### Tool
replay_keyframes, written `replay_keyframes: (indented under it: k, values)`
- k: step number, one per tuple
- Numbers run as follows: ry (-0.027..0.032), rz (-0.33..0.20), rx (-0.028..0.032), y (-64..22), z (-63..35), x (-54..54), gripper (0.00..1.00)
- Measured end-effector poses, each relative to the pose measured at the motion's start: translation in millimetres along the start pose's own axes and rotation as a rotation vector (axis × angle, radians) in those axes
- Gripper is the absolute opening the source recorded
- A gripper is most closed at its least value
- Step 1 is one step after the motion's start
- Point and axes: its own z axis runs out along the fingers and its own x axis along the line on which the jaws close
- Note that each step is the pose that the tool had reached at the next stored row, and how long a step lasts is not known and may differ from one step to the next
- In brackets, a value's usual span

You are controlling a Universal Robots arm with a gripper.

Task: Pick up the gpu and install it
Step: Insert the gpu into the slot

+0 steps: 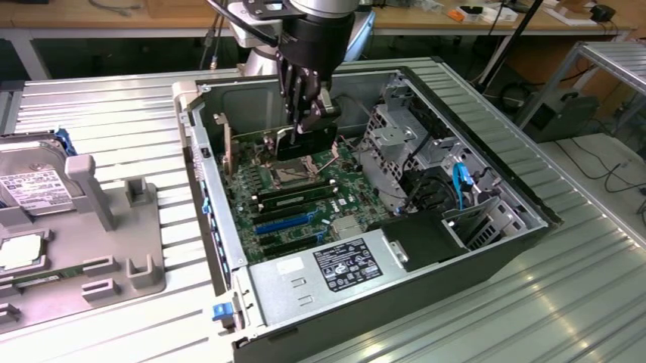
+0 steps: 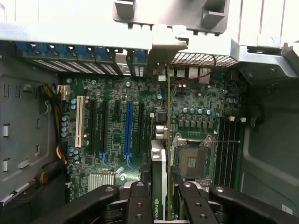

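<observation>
The gpu (image 1: 315,140) hangs on edge in the jaws, clamped by the gripper (image 1: 305,113) above the motherboard (image 1: 302,189) inside the open computer case (image 1: 485,227) on the tabletop (image 1: 111,121). In the exterior view the arm reaches straight down from above, so I judge the carry-to-slot step is in hand.

In the wrist view the gpu (image 2: 159,186) sits pinched between black fingers (image 2: 138,205), near the blue slot (image 2: 128,128). Seating it calls for lining its edge up with a slot.

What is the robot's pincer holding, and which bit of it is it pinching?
The pincer is holding the gpu, a thin card seen edge-on. It pinches the card's upper edge between its fingers, above the open computer case.
</observation>
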Motion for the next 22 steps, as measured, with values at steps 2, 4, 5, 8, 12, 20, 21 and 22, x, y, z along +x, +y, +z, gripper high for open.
replay_keyframes:
  k: [2,4,5,8,12,20,21,22]
  values:
    - [0.0000,0.000,0.0000,0.0,0.0,0.0,0.27]
    - [0.0000,0.000,-0.0001,0.0,0.0,0.0,0.27]
    - [0.0000,0.000,0.0000,0.0,0.0,0.0,0.27]
    - [0.0000,0.000,0.0001,0.0,1.2,0.0,0.27]
    - [0.0001,0.000,0.0000,0.0,4.5,0.1,0.27]
    - [0.0000,0.000,0.0001,-1.1,10.6,7.2,0.27]
    - [0.0001,0.000,0.0001,-1.1,10.9,8.4,0.27]
    - [0.0001,0.000,0.0000,-1.2,11.3,10.6,0.27]
